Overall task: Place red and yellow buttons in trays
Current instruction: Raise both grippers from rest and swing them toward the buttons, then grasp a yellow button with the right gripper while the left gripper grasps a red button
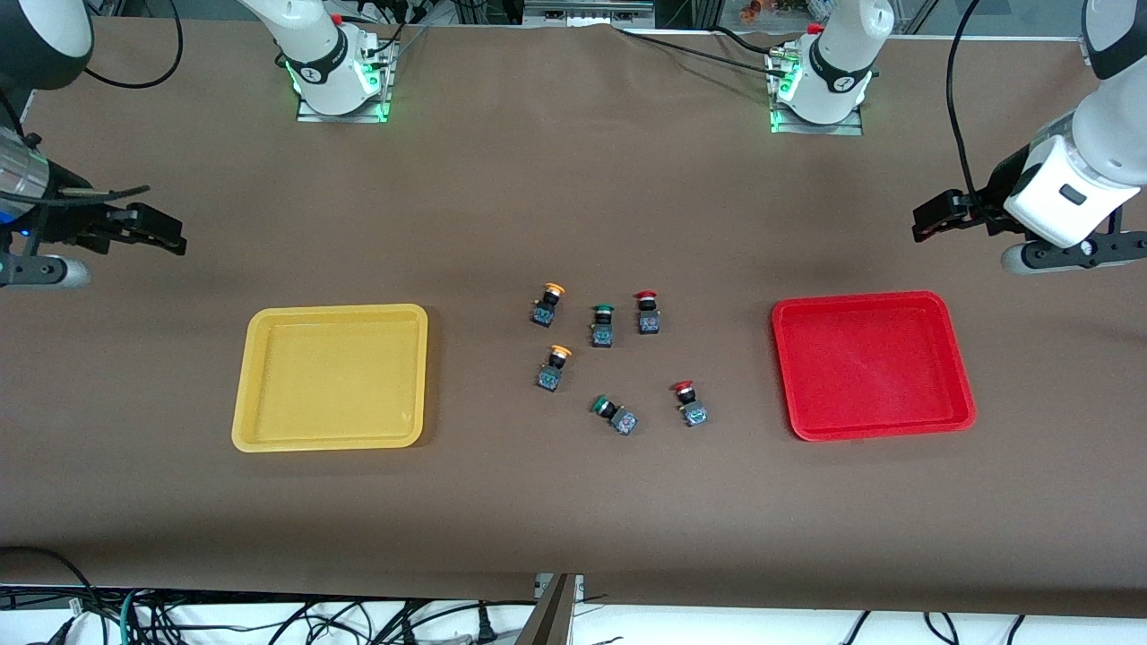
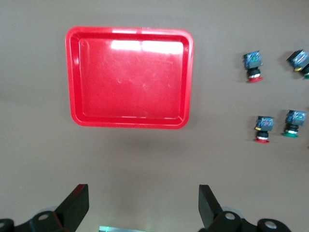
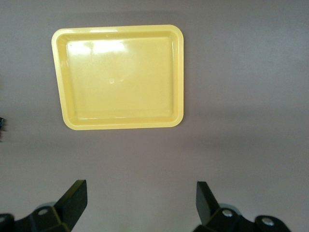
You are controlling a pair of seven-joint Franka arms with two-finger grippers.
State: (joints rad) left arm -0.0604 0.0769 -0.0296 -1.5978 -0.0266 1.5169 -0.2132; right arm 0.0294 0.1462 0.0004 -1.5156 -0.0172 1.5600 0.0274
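Two yellow-capped buttons (image 1: 548,303) (image 1: 556,365) and two red-capped buttons (image 1: 647,311) (image 1: 688,401) stand in a cluster at mid table. The empty yellow tray (image 1: 332,376) lies toward the right arm's end and the empty red tray (image 1: 874,363) toward the left arm's end. My left gripper (image 1: 925,222) is open and empty, up over bare table beside the red tray (image 2: 130,77); its wrist view shows both red buttons (image 2: 253,66) (image 2: 263,128). My right gripper (image 1: 168,235) is open and empty over bare table beside the yellow tray (image 3: 118,77).
Two green-capped buttons (image 1: 602,324) (image 1: 614,414) stand among the cluster, between the red and yellow ones; they also show in the left wrist view (image 2: 292,123) (image 2: 300,60). Both arm bases (image 1: 336,72) (image 1: 817,81) stand farthest from the front camera. Cables hang below the table's near edge.
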